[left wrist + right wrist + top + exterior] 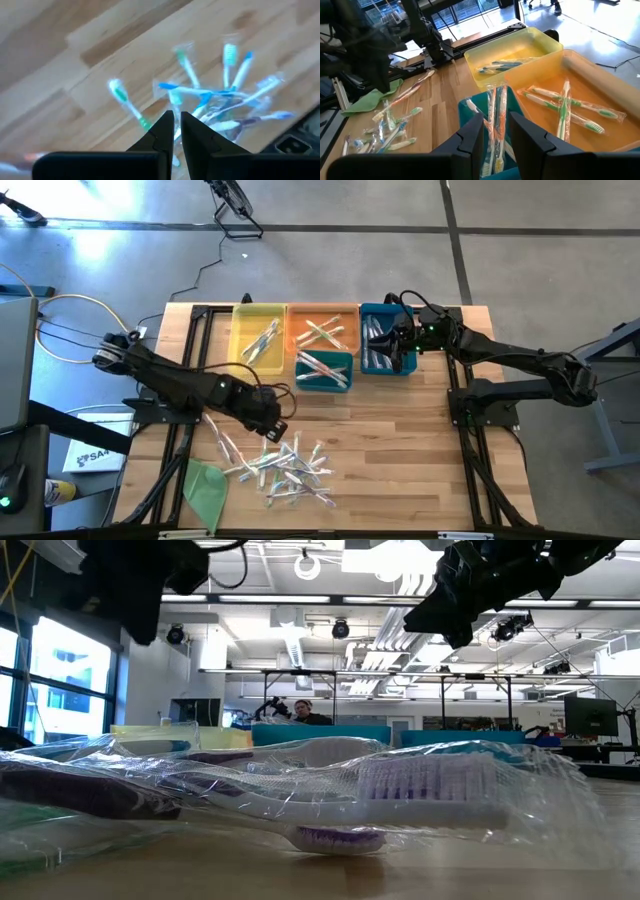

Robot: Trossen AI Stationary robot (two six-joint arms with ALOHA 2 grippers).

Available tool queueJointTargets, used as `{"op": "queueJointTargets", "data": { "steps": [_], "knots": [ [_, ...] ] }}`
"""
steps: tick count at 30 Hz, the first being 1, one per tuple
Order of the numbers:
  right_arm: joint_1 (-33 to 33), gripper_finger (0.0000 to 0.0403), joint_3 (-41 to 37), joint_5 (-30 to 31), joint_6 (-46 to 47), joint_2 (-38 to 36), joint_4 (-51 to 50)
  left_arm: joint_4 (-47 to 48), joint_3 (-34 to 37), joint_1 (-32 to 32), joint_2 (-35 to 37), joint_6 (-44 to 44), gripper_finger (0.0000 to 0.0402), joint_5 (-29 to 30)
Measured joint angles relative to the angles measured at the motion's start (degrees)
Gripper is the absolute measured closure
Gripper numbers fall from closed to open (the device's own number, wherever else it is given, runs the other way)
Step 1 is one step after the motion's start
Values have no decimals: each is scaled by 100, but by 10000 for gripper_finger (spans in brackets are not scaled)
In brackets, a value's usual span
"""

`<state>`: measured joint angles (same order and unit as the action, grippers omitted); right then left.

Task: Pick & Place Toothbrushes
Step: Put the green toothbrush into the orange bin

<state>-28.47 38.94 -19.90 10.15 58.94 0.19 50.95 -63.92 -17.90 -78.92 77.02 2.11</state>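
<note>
Low view is showing a brush [430, 790] lying right at the lens, its clear wrap crinkling over white bristles. Nearest me on the table [400, 470], a green cloth [205, 485] is lying flat, and just beside it the loose brushes [285, 465] are sprawling in a crossed heap. My left gripper [275, 428] is hovering at that heap's far edge; in its wrist view its fingers [162, 127] are standing almost together with only a sliver between them, and I am not seeing anything pinched there.

Judging by looks, these brushes are going to feel light and stiff, but the wrap is going to be slick and noisy, so I am planning to take one by the middle of its handle, where it lies clear of its neighbours, not by the head.

Farther off, the yellow bin [240, 315], orange bin [322, 308], teal bin [322, 385] and blue bin [370, 310] are each holding some brushes. My right gripper [495, 120] is hanging over the blue bin, holding still, part open and empty
</note>
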Motion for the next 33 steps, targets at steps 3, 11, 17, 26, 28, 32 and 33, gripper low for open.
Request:
{"op": "queueJointTargets", "data": {
  "steps": [3,11,17,26,28,32,33],
  "knots": [
    [0,318,2,-2,5,-2,0,202,2,-103,-267,542,371,0],
    [0,318,1,-6,7,-2,-1,248,4,-88,-835,687,353,-633],
    [0,318,2,-15,7,-2,-14,432,2,-86,-1040,685,282,-651],
    [0,318,1,7,7,-2,-13,174,212,-84,-1096,666,205,-345],
    [0,318,2,6,7,-2,-9,109,365,-82,-1103,686,204,-345],
    [0,318,2,13,7,-2,-14,-351,626,-83,-1101,729,203,-350],
    [-1,318,0,15,7,-2,-16,-398,685,-82,-1101,730,203,-350]
  ]
}}
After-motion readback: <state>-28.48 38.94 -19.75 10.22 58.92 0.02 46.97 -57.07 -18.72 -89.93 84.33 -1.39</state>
